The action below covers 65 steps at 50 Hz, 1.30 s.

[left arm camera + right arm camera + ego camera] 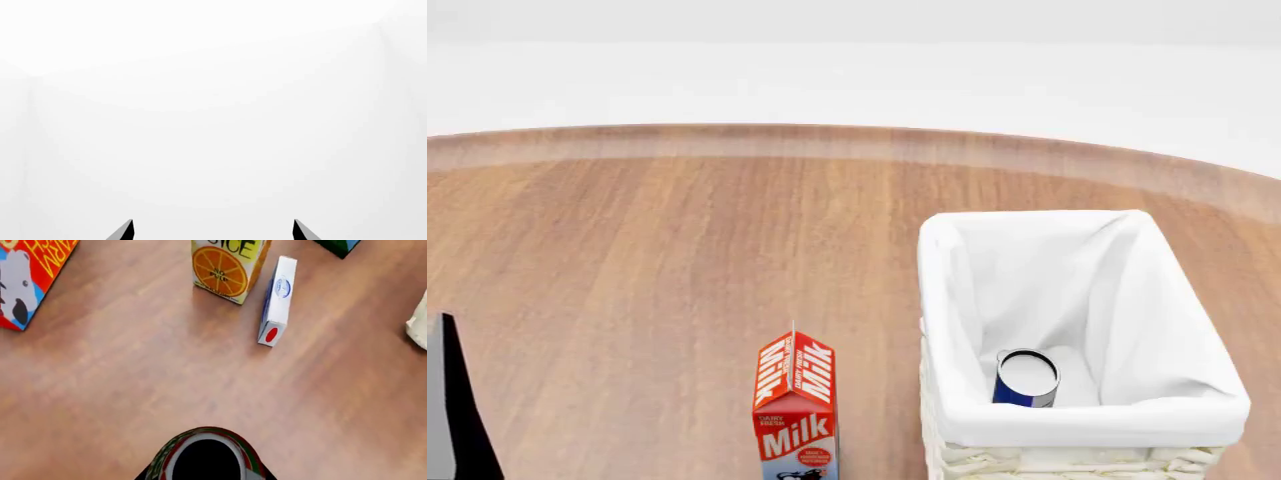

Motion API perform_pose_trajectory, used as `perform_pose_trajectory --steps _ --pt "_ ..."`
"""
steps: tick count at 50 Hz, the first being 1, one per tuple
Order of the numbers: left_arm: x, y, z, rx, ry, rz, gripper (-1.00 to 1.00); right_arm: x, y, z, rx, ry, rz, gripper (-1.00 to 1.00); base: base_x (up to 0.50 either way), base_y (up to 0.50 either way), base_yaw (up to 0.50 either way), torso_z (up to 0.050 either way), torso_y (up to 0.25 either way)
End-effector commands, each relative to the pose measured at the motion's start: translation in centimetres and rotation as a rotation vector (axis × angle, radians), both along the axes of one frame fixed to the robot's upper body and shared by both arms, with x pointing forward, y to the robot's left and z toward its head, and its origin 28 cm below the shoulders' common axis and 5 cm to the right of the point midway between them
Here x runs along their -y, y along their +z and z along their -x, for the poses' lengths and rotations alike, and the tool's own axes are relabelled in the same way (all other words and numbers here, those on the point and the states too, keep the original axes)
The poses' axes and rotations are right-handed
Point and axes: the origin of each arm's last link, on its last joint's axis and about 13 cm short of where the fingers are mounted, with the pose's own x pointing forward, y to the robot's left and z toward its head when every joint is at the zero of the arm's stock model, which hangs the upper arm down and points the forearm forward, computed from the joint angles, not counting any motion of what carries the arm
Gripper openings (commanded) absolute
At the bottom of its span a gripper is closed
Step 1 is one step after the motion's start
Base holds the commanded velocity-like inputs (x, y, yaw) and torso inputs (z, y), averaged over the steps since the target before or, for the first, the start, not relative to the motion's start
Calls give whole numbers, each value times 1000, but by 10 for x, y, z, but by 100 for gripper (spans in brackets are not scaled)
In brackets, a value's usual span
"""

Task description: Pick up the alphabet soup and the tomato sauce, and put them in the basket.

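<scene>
Alphabet soup [1026, 377] already in basket [950, 300]. Left claw [212, 231] spread, empty. Right claw's opening hidden; seemingly carrying tomato sauce [207, 455] above surface [133, 380]. Best lowered upright beside soup.

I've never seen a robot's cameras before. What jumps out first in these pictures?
The big white-lined basket on the wooden table catches the eye first, with a blue can, the alphabet soup, already lying inside. Beside it stands a red milk carton. In the right wrist view, a red-and-green can, the tomato sauce, sits right at the right hand, with an orange juice carton on the table beyond.
</scene>
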Motion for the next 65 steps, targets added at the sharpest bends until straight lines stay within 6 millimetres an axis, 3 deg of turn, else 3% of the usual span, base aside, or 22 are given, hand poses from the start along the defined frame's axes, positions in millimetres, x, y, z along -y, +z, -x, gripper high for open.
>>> perform_pose_trajectory --steps 1,5,8,9,12,14,16,20,21,23,25,39,43,48,51,56,57,58,65 --pt "0 0 0 -1 -1 0 100 12 37 -14 130 -6 35 -100 0 0 0 0 0" --pt "0 0 0 0 -1 0 100 16 56 -18 159 -22 34 -100 0 0 0 0 0" --pt "0 1 0 1 -2 0 100 18 57 -20 183 -24 41 -100 0 0 0 0 0" --pt "0 1 0 1 0 0 100 19 70 -21 196 -27 36 -100 0 0 0 0 0" --pt "0 1 1 3 -1 0 100 21 79 -23 223 -20 55 -100 0 0 0 0 0" --pt "0 1 0 2 -1 0 100 21 77 -25 240 -27 47 -100 0 0 0 0 0" --pt "0 2 1 2 -1 -1 100 22 97 -25 270 -28 36 -100 0 0 0 0 0" --pt "0 4 1 7 -1 0 100 22 105 -28 315 -33 19 -100 0 0 0 0 0" --pt "0 3 1 6 -1 -1 100 23 119 -29 335 -35 9 -100 0 0 0 0 0" --pt "0 3 1 5 -1 -1 100 22 118 -31 351 -36 8 -100 0 0 0 0 0" --pt "0 3 1 5 0 1 100 22 136 -32 383 -42 -6 -100 0 0 0 0 0" --pt "0 2 0 4 0 -3 100 21 188 -46 552 -83 -88 -100 0 0 0 1 0" --pt "0 2 0 3 -2 -4 100 22 184 -49 574 -94 -90 -100 0 0 0 0 0" --pt "0 2 0 3 -2 -2 100 24 204 -53 634 -120 -112 -100 0 0 0 0 0" --pt "0 2 0 4 -3 -2 100 27 223 -59 672 -150 -128 -100 0 0 0 0 0" --pt "0 1 0 1 -3 -2 100 29 224 -73 707 -195 -155 -100 0 0 0 0 2" --pt "0 2 -1 1 -3 0 100 30 238 -77 722 -214 -162 -100 0 0 0 0 0" --pt "0 2 -1 1 -2 0 100 30 234 -80 726 -220 -165 -100 0 0 0 0 0" --pt "0 3 -1 2 -1 -3 100 36 252 -106 780 -298 -185 -100 0 0 0 0 0"
